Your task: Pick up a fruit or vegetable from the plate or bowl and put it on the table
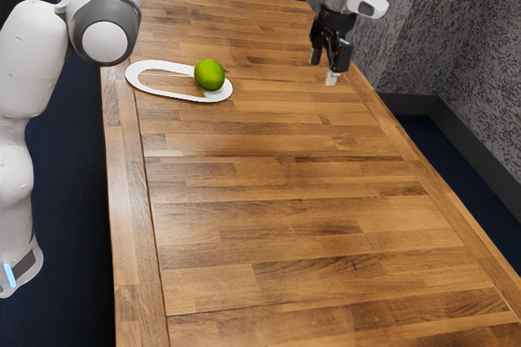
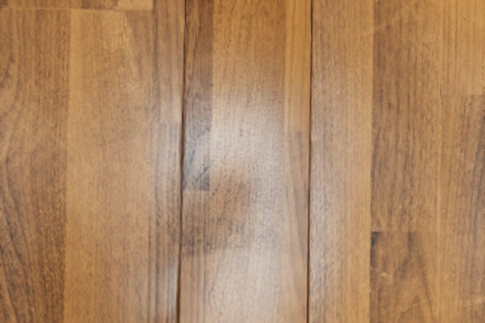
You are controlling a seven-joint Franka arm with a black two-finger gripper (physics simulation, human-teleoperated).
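One green fruit (image 1: 209,75) sits on one white oval plate (image 1: 166,66), toward the plate's end at the exterior view's right. The plate lies on the one wooden table (image 1: 285,200), near its edge at the exterior view's left. The tool (image 1: 323,71) is well apart from both, above the table near its opposite long edge — its two fingers stand wide, with nothing between them. In the wrist view, two dark seams run side by side through the table's wood.
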